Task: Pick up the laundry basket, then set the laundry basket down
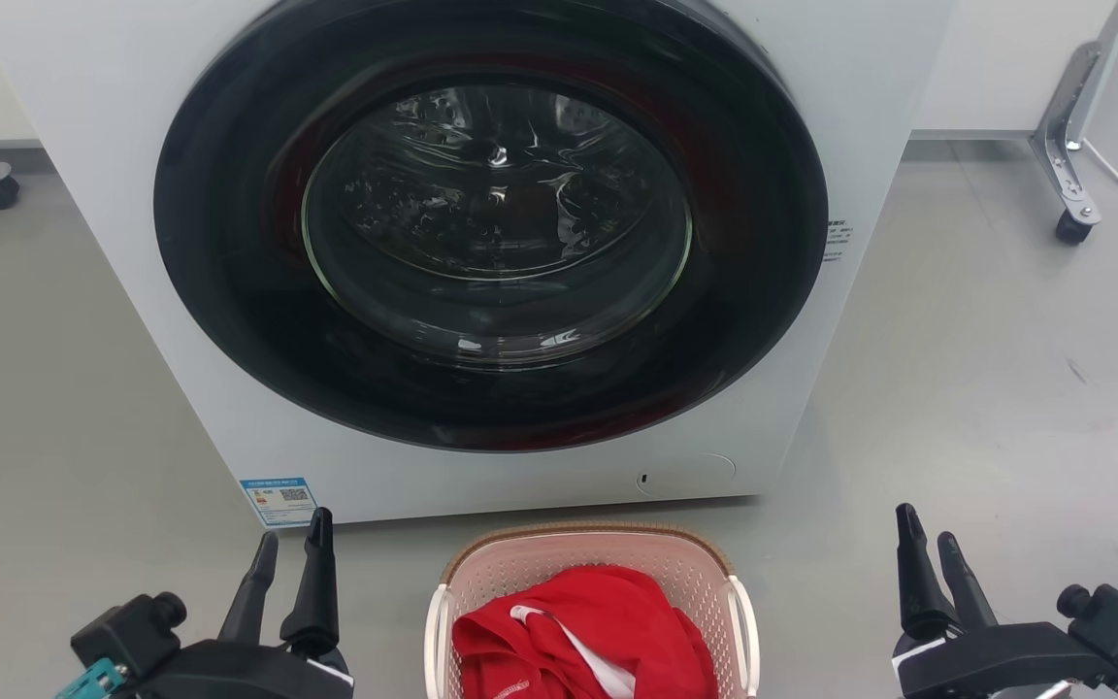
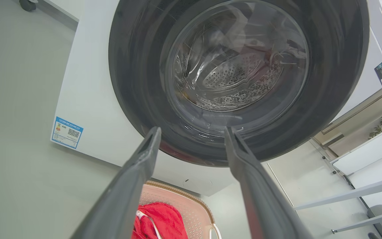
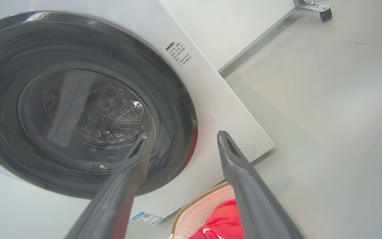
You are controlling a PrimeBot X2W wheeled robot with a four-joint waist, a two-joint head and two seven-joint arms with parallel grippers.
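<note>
Head view: the laundry basket [image 1: 586,534] stands on the floor [image 1: 967,388] just in front of the washer [image 1: 113,252]. It is between my two claws and touches neither. A red garment [image 1: 608,621] lies inside it. My left claw [image 1: 294,527] is at lower left and my right claw [image 1: 926,526] at lower right, both pointing up, parted and empty.

Left wrist view: my left fingers [image 2: 134,179] are spread wide before the washer's round glass door [image 2: 237,66], gripping nothing. The basket shows low between them. A blue label [image 2: 66,132] sits on the washer's lower corner.

Right wrist view: my right fingers [image 3: 244,179] are likewise wide apart, with nothing held. The basket's brown rim shows low between them, below the washer.
</note>
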